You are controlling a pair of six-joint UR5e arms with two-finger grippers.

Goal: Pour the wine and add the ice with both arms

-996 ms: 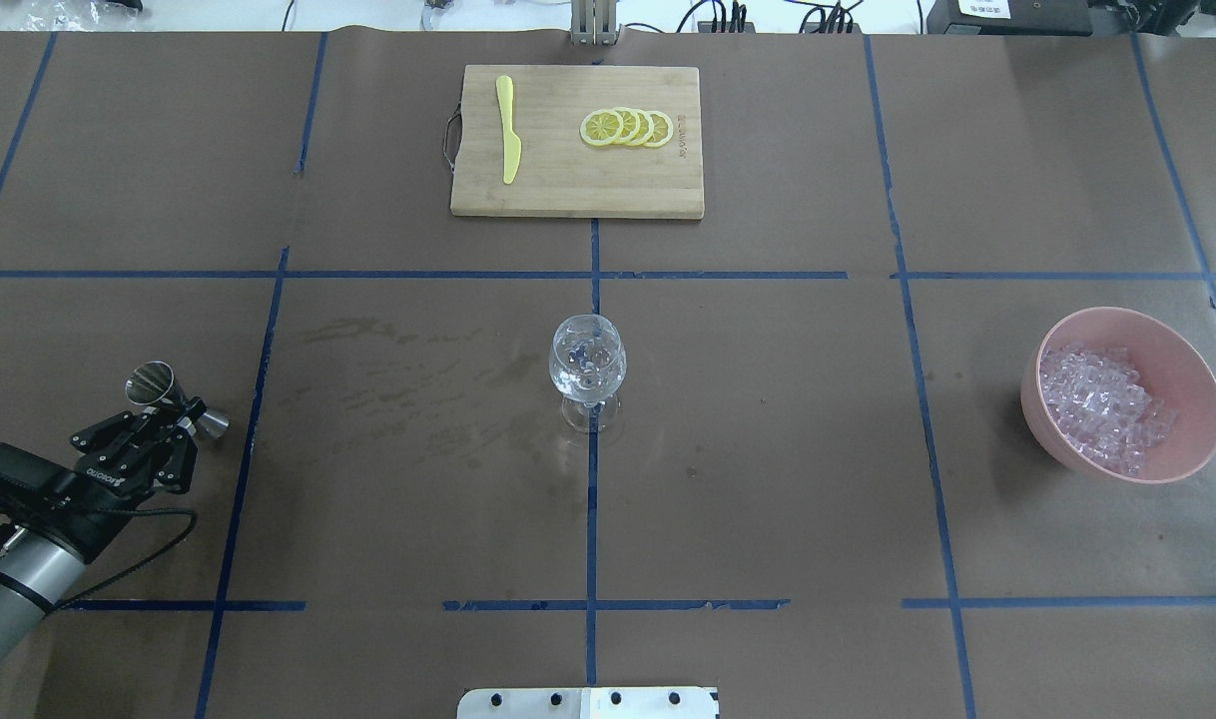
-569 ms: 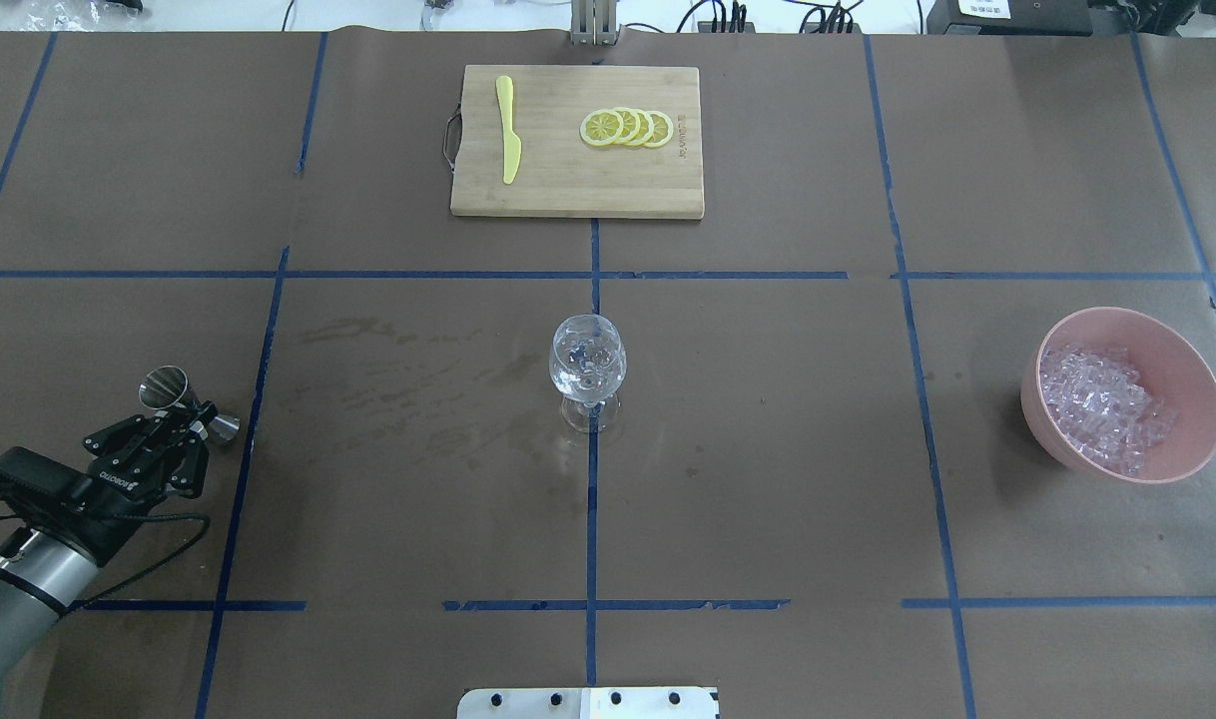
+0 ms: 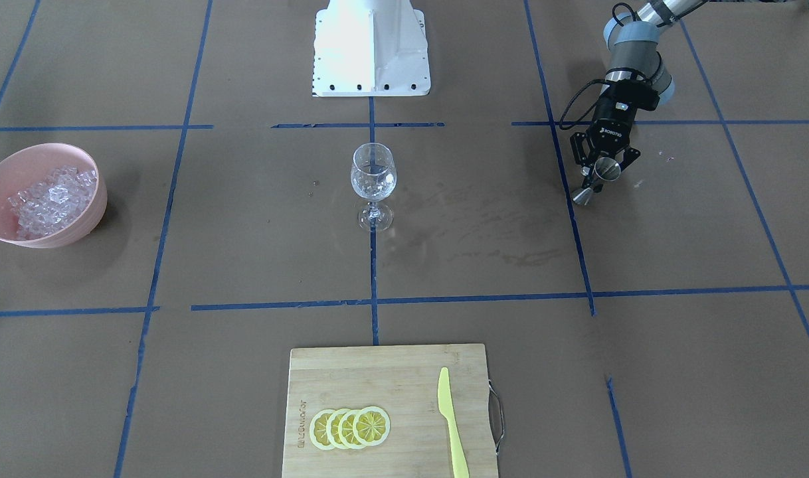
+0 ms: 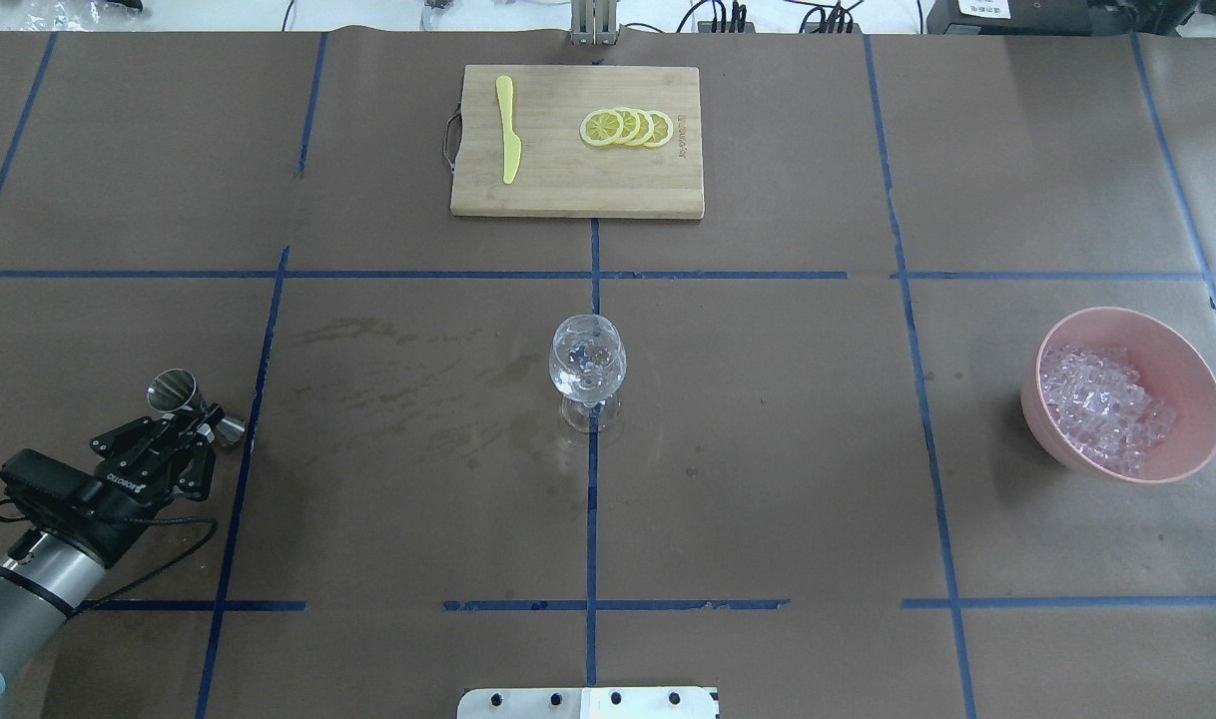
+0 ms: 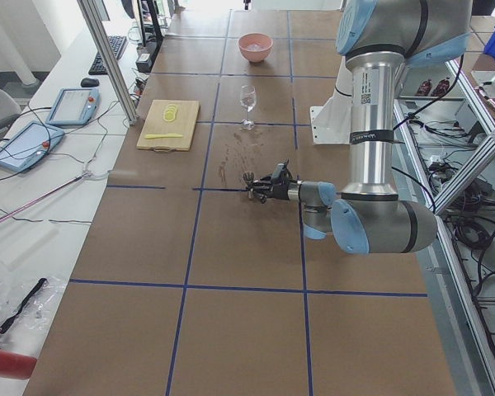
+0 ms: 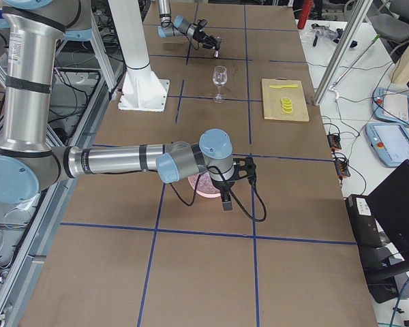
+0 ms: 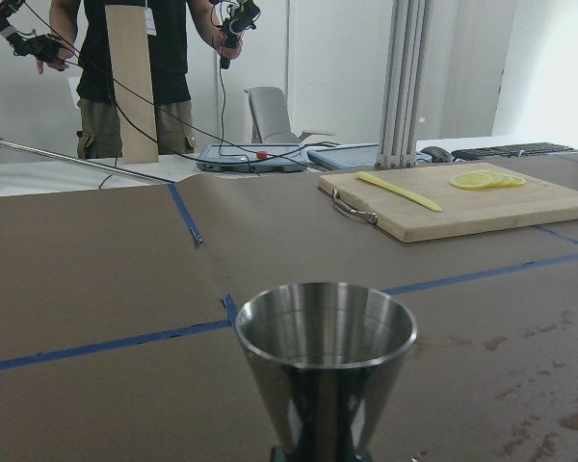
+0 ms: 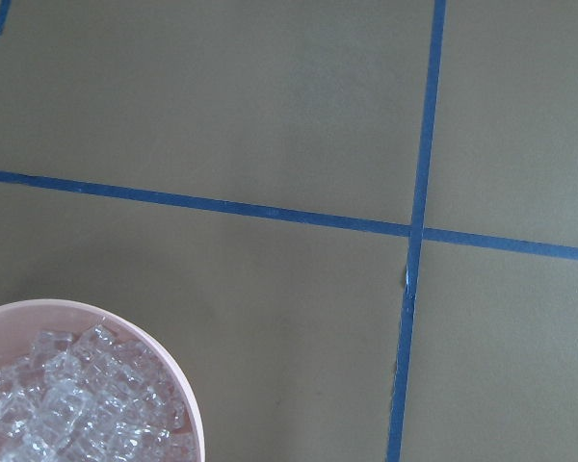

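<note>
My left gripper (image 4: 201, 424) is shut on the waist of a steel jigger (image 4: 177, 391) at the table's left side; both show in the front view, gripper (image 3: 602, 166) and jigger (image 3: 596, 178). The left wrist view shows the jigger's cup (image 7: 326, 346) upright with its mouth up. The wine glass (image 4: 588, 369) stands at the table's centre with some ice cubes in it, far to the right of the jigger. The ice (image 4: 1097, 404) fills a pink bowl (image 4: 1192, 364) at the right. My right gripper (image 6: 225, 197) shows only in the exterior right view; it is open.
A wooden cutting board (image 4: 568, 190) with lemon slices (image 4: 627, 128) and a yellow knife (image 4: 508, 128) lies at the far middle. Dried stains (image 4: 408, 389) mark the paper between jigger and glass. The white base (image 3: 371, 46) stands at the near edge.
My left gripper, with the jigger in it, has shifted a little to the right. The glass, bowl and board have not moved.
</note>
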